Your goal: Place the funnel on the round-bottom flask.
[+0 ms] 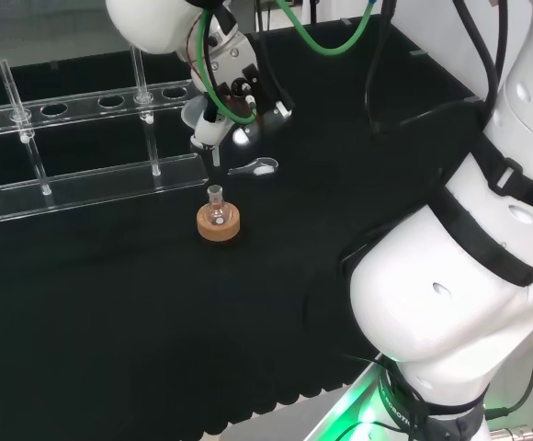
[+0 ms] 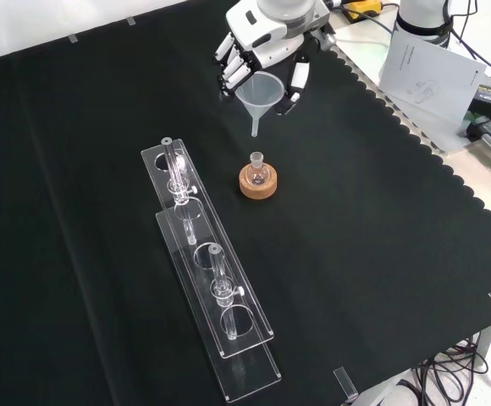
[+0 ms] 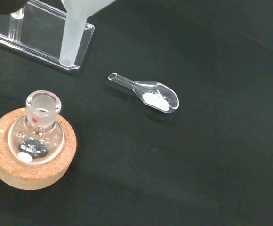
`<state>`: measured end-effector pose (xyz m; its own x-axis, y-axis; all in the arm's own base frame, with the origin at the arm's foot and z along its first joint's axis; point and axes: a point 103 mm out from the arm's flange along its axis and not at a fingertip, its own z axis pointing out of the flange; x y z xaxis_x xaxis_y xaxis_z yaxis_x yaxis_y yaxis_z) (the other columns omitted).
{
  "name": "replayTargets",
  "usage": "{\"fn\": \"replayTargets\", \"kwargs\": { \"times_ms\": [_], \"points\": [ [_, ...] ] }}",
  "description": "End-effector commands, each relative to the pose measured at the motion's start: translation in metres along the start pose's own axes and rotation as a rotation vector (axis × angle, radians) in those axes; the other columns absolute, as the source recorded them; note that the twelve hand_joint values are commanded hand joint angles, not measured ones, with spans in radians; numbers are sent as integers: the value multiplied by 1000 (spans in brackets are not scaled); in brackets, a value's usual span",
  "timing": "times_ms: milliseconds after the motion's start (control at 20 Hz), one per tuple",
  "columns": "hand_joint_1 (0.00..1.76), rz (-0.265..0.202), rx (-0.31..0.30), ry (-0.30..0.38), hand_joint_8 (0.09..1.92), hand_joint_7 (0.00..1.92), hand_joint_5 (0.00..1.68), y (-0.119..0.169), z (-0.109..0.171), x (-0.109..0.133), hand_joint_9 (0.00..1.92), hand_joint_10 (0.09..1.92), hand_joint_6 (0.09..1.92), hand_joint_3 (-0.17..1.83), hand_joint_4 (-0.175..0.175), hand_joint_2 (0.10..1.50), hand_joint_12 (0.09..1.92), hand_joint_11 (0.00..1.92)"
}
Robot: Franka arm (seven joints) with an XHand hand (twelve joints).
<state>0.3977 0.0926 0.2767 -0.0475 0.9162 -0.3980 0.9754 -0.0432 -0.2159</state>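
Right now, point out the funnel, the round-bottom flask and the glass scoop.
funnel point(image 2: 260, 91): front view, on the cone wall, below the rim.
round-bottom flask point(image 3: 36, 139): wrist view, on the round bulb, sitting in the cork ring.
glass scoop point(image 3: 157, 97): wrist view, on the bowl holding white powder.

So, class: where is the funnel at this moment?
In the front view the funnel hangs in the hand near the top, its stem above and just short of the round-bottom flask on its cork ring.

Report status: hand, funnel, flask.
Hand shut on funnel, held above bench. Stem short of round-bottom flask on cork ring. Scoop lies aside.
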Motion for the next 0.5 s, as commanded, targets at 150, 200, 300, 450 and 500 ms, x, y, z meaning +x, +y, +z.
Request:
{"fn": "replayTargets", "kwargs": {
  "times_ms": [150,200,300,450,500],
  "points": [
    [747,-11,-9,13,771,822,754,5,14,2,1085,502,759,563,-50,749,1200,726],
    [747,-12,-9,16,772,822,753,5,15,1,1085,504,759,564,-50,749,1201,726],
    [746,-15,-4,13,773,822,753,6,16,2,1083,507,760,564,-50,750,1202,725],
    [744,-20,8,4,774,821,752,9,20,7,1081,511,761,565,-50,750,1203,724],
    [744,-22,9,1,774,821,752,10,22,10,1080,512,762,565,-50,750,1203,724]
  ]
}}
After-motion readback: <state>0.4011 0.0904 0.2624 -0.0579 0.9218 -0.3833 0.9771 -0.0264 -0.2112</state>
